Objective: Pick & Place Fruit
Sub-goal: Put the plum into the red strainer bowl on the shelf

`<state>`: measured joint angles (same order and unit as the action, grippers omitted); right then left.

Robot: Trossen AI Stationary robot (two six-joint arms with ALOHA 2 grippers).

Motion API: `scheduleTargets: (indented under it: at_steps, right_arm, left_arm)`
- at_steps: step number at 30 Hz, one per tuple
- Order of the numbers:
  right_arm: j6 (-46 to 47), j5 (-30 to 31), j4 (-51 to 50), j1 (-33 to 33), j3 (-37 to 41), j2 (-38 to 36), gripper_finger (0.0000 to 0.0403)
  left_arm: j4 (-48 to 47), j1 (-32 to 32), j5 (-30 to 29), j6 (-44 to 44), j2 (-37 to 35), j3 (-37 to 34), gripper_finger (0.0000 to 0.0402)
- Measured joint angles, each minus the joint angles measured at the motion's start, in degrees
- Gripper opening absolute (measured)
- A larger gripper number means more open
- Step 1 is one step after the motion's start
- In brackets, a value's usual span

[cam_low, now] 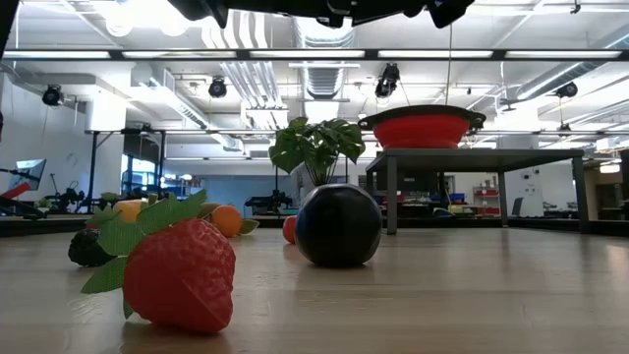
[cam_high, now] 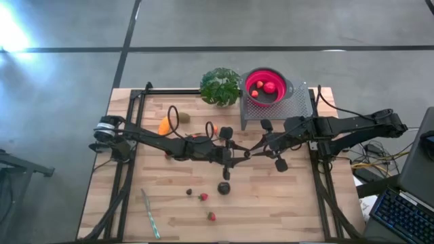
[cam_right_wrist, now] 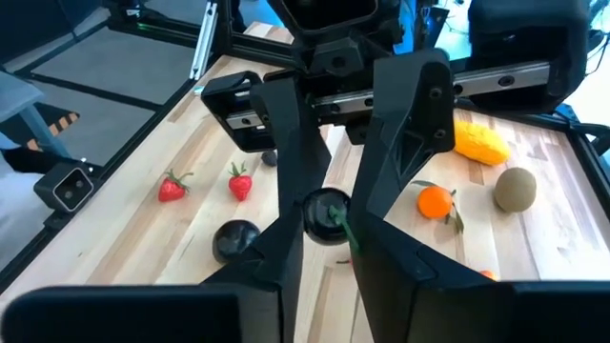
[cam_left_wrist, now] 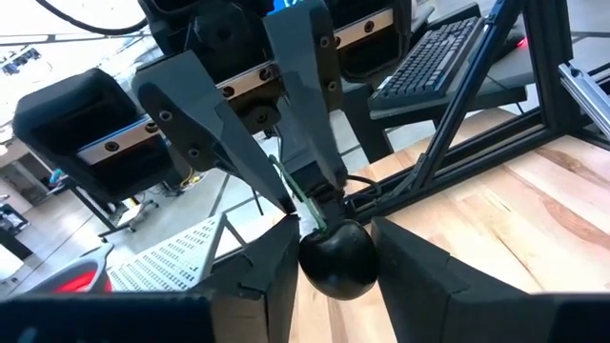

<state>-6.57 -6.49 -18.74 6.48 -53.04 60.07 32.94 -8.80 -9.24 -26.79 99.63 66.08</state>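
Meeting of both arms above the middle of the wooden table. Left gripper closed part-way on a dark round fruit, held clear of the tabletop, one finger pad on each side. Right gripper facing it head-on at the same fruit's green stem; whether clamped on the stem or let go, cannot tell.

On the table below and towards the near edge: a second dark ball, a small dark berry and two strawberries, all well apart from the grippers. In the low view, looms one strawberry close to the camera, with the dark ball behind it.

Beside the left arm, towards the far edge: a yellow-orange mango piece, a kiwi and a small orange.

At the far edge: a red colander bowl on a perforated metal stand, holding a few red fruits, with a leafy plant just beside it.

Near the front left corner: a thin pale stick.
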Motion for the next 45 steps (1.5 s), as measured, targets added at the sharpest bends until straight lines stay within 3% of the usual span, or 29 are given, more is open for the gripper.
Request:
scheduleTargets:
  at_steps: [10,20,26,31,35,39,45]
  right_arm:
    - [-1.0,0.7,-0.6,0.0,-0.1,0.0,0.0013]
    - [-1.0,0.7,-1.1,0.0,-0.1,0.0,0.0008]
    - [-0.6,0.7,-1.8,0.0,-0.1,0.0,0.0008]
    - [-0.7,0.7,-3.7,-0.2,-1.0,-1.0,0.0008]
    - [-0.8,5.2,-10.3,-1.1,-5.6,-1.9,0.0008]
    - [-0.9,14.0,-19.6,-4.1,-11.7,-1.3,0.0008]
    - [-1.3,15.6,-27.1,-15.8,-19.1,1.1,0.0008]
  left_arm:
    - [-0.2,0.0,0.2,0.0,0.0,0.0,0.0138]
    - [-0.5,0.0,0.1,1.4,0.0,0.0,0.0136]
    - [-1.3,0.0,-0.4,1.5,0.0,0.0,0.0194]
    - [-4.0,0.1,-5.9,2.2,0.0,0.0,0.0260]
    - [-9.0,0.1,-8.6,4.5,0.0,0.0,0.0282]
    - [-12.6,0.2,-8.7,8.7,0.0,0.0,0.0283]
    - [-14.0,0.2,-8.6,13.3,0.0,-0.6,0.0282]
